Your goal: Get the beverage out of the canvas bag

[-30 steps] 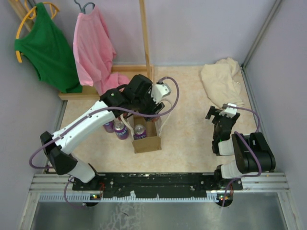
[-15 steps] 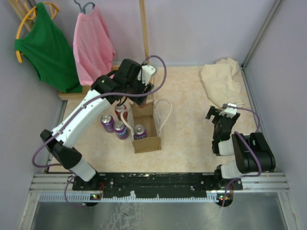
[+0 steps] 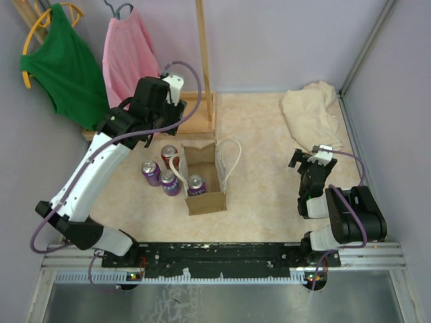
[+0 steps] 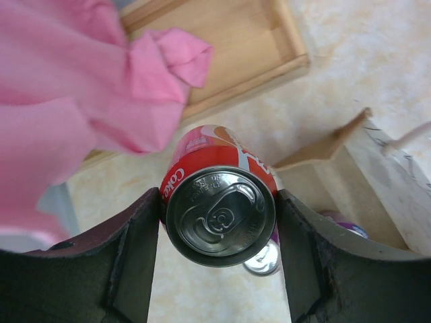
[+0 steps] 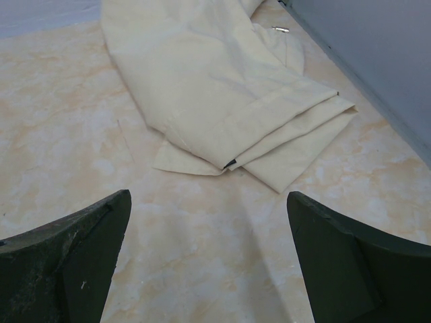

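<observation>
Two fingers (image 4: 131, 269) of left gripper (image 4: 219, 208) pinch red Coke aluminium can (image 4: 221, 215) by its sides, aloft outside small brown canvas bag (image 3: 205, 200), near pink shirt (image 4: 60, 101). Extraction looks done; set-down remains. One purple can (image 3: 195, 183) sits inside bag. Right gripper (image 5: 207, 202) gapes, empty.

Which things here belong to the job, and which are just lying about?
Job: small brown canvas bag with white loop handles; purple can inside it; red Coke can in the left gripper; probably also the red can and two purple cans standing left of the bag.
Lying about: green shirt; pink shirt; wooden rack; folded cream cloth; open right gripper.
</observation>
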{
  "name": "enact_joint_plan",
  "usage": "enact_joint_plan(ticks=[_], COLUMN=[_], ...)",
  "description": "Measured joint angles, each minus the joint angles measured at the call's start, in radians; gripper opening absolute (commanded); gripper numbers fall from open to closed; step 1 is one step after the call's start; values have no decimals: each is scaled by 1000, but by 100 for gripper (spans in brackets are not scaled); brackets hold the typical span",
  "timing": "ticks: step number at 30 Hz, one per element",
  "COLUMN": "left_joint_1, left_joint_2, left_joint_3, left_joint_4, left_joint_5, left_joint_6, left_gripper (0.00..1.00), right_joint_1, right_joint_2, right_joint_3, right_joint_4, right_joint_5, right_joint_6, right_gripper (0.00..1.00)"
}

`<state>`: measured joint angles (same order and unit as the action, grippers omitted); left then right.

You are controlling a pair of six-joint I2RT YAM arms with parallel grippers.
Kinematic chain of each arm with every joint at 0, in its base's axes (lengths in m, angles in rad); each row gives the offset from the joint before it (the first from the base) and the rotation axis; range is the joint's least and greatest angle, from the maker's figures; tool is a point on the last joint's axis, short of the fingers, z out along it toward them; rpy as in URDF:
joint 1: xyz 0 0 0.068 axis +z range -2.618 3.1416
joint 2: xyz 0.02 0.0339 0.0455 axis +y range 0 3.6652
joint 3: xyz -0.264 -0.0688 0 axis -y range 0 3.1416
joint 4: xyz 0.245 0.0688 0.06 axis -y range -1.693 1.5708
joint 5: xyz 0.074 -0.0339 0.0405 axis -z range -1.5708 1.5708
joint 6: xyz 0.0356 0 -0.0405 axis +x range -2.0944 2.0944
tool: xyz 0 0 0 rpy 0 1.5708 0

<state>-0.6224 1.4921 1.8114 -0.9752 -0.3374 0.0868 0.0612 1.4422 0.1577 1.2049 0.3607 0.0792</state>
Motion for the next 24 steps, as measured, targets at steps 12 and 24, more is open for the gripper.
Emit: enact_joint_plan(ticks=[12,24], left_joint_1=[145,206], left_joint_2=[-192,-384], left_joint_3=[-276,-530], left_joint_4=[-26,-43], left_joint_5=[-93,-60], left_joint_6=[-167,-366], left_gripper=[0,0], right_joint_1=[0,0], right_joint_2=[0,0], right_joint_3=[0,0], right_joint_4=[0,0], right_joint_5=[0,0], right_joint_6=[0,0], right_gripper=[99,99])
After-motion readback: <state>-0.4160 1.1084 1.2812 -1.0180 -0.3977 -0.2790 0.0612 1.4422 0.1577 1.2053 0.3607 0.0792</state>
